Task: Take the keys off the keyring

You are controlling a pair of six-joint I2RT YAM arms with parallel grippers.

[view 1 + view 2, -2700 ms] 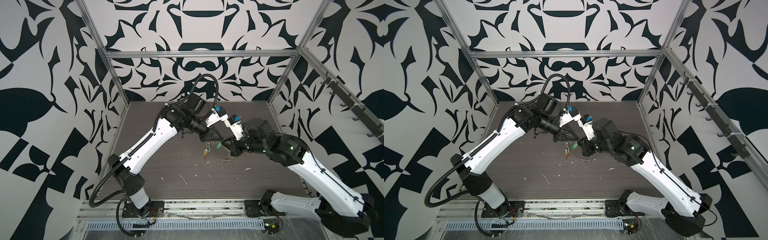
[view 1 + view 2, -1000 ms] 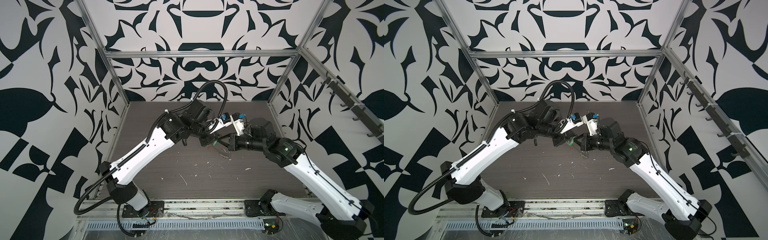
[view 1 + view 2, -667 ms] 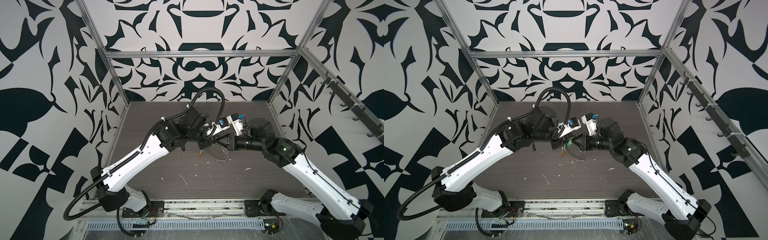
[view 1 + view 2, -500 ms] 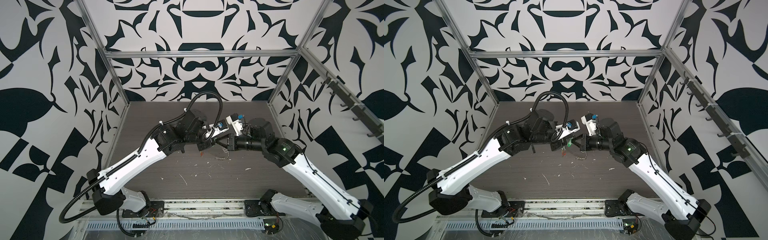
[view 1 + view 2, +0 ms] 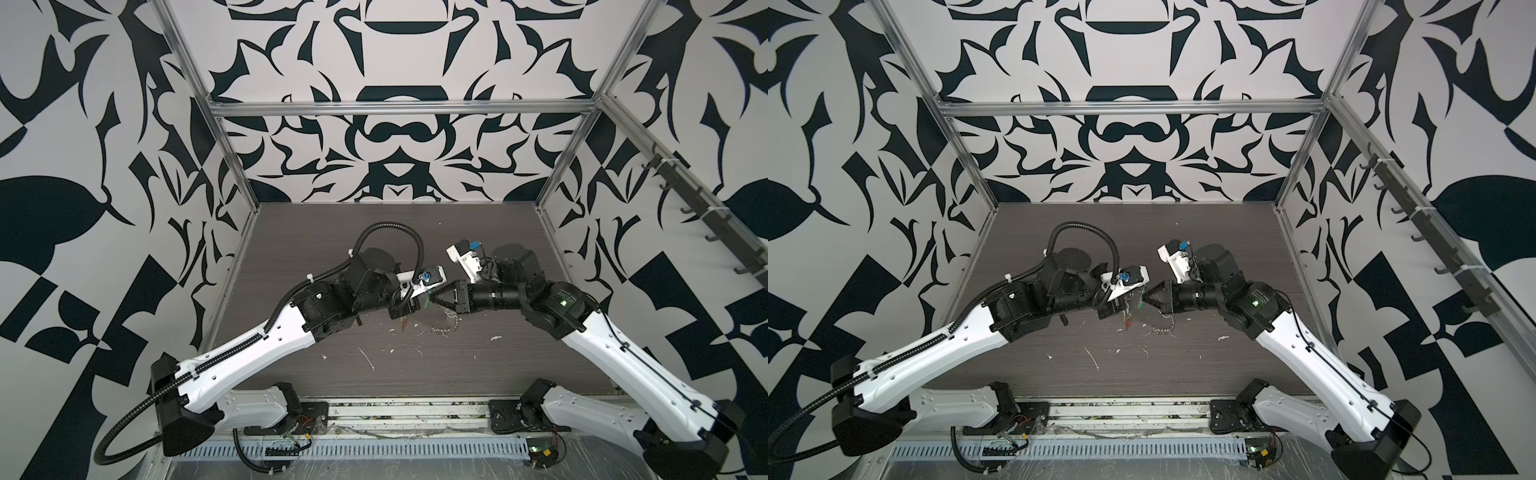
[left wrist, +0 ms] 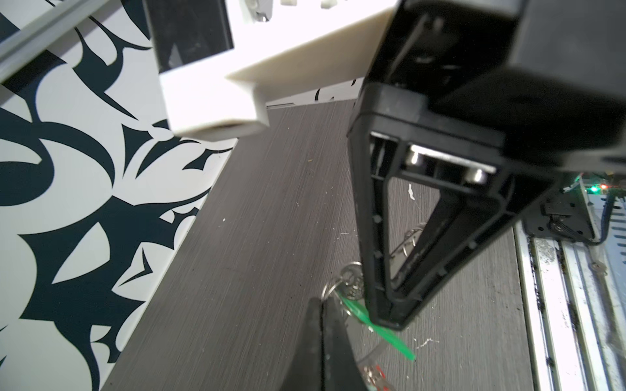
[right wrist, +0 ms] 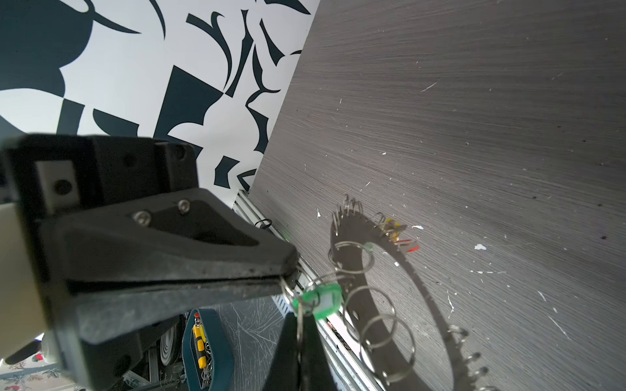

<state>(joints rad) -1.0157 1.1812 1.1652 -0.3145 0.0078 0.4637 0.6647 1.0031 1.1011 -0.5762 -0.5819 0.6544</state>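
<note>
Where your two arms meet over the dark grey wood-grain bench (image 5: 478, 249), the flat grey metal keyring (image 7: 406, 291), fringed with wire loops, hangs tilted just beneath them. Your right hand (image 7: 288, 277) is clamped on a small silver wire loop (image 7: 286, 287) carrying the green plastic tag (image 7: 323, 298); your left hand (image 6: 321, 304) is closed, tips at that loop's wire. Small silvery keys (image 7: 391, 230), tagged yellow and red-orange, sit on the rim.
</note>
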